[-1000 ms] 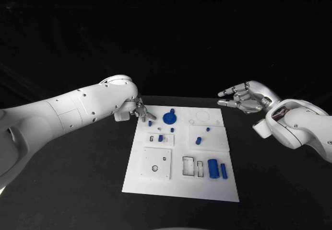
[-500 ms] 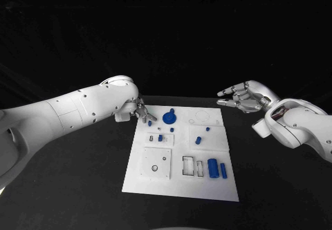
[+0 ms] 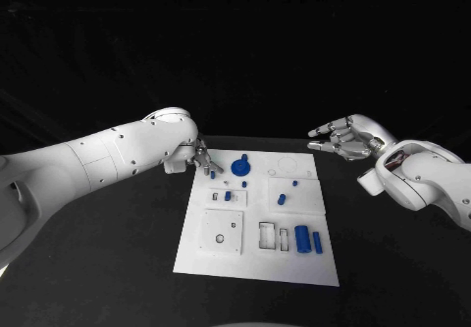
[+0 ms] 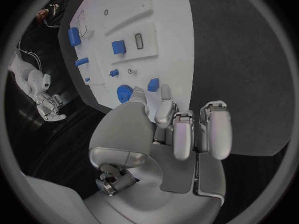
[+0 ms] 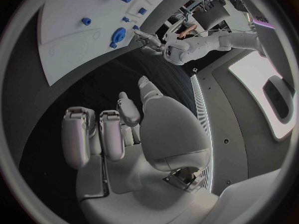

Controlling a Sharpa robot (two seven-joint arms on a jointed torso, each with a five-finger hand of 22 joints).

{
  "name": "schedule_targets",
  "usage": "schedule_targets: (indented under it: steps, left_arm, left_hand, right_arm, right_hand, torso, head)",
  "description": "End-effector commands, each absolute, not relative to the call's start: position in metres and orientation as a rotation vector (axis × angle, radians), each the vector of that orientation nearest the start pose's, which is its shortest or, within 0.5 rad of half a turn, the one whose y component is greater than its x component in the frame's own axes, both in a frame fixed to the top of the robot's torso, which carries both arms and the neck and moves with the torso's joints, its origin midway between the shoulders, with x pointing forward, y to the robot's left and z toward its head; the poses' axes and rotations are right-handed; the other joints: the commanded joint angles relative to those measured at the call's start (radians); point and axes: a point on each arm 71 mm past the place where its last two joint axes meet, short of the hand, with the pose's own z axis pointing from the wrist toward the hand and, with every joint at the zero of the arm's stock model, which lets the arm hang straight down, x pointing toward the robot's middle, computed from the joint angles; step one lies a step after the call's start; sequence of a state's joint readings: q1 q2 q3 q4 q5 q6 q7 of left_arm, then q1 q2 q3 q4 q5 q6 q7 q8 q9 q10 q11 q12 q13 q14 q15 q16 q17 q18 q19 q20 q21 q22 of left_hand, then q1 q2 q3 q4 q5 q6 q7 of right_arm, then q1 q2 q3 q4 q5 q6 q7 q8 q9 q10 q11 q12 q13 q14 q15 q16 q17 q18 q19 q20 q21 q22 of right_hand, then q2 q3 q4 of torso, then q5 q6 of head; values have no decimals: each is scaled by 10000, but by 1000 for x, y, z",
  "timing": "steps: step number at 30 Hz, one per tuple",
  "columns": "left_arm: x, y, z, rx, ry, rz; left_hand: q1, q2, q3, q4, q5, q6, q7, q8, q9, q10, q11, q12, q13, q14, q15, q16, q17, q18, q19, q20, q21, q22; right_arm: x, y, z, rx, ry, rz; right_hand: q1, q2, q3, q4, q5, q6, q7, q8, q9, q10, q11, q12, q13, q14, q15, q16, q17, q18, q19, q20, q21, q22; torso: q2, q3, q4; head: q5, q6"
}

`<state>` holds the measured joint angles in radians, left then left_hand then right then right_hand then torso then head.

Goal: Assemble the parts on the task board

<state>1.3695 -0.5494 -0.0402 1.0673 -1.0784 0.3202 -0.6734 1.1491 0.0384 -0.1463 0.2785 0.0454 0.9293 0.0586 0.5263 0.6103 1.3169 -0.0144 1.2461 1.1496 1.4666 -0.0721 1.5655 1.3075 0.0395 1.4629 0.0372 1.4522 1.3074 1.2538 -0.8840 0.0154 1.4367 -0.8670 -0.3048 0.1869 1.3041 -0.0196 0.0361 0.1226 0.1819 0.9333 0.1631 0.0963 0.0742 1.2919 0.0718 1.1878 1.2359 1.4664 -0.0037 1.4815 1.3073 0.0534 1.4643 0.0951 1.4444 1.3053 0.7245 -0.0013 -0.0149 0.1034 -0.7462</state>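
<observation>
Beside left hand (image 3: 200,161), blue parts (image 3: 240,165), task board (image 3: 257,262)

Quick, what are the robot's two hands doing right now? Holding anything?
Left hand: open, holds nothing, fingertips near a small blue part.
Right hand: open, holds nothing.

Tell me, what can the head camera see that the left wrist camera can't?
Head view alone: the board's whole near end, plus the white left arm. Left wrist view alone: the left hand from behind, fingers over the board's far edge. Both: the task board, the round blue part and the right hand, holding nothing.
</observation>
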Motion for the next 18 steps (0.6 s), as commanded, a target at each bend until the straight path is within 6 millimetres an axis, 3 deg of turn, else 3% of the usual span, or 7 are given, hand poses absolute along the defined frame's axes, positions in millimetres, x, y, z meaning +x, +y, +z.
schedule_targets:
  steps: [1, 18]
  left_arm:
    - [573, 210, -168, -2202, 23386, -752]
    - [572, 210, -168, -2267, 23373, -927]
  left_hand:
    - [245, 52, 95, -87, 25, 48, -38, 100, 43, 87, -19, 56, 16, 1042, -65, 53, 2633, -14, 467, -82, 66, 872]
    - [494, 129, 279, -129, 27, 87, -79, 291, 171, 110, -54, 71, 32, 1042, -94, 53, 2633, -19, 475, -108, 79, 901]
  right_arm:
    - [514, -243, -137, 2854, 15592, 10485]
    - [514, -242, -138, 2853, 15639, 10502]
  right_hand:
    - [-24, 61, -58, 19, 49, 39, -45, 52, 15, -63, -2, -36, -7, 806, -33, -31, 1834, 6, -51, 2, -45, -5]
    - [-20, 67, -60, 20, 51, 40, -45, 53, 15, -59, -3, -32, -4, 807, -33, -26, 1838, 7, -51, 1, -46, -7]
  torso:
    - [-1, -3, 4]
    - [3, 2, 1]
  head:
    - [5, -17]
    - [19, -45]
